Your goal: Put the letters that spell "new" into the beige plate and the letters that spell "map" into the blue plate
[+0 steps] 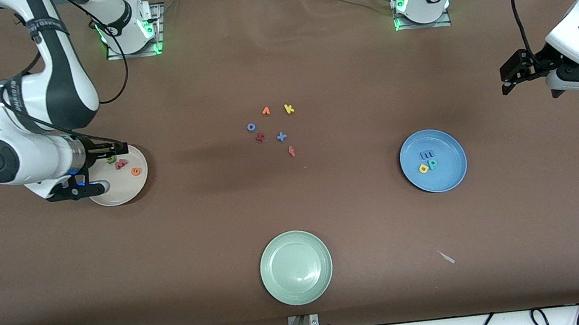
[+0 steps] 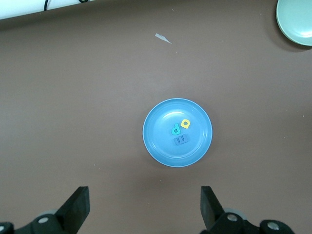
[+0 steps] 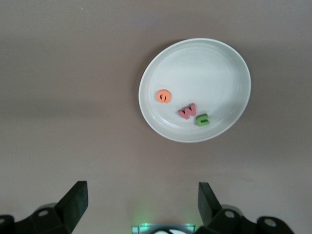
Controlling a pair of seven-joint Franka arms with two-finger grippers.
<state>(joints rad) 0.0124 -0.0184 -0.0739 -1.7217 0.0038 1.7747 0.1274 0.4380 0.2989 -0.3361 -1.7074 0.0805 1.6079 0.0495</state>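
All six letters look sorted: green n, salmon w and orange e lie in the beige plate; dark blue m, yellow a and teal p lie in the blue plate. The right gripper hovers over the beige plate, fingers wide and empty; it should draw back toward its end of the table. The left gripper waits, wide open, toward its end of the table.
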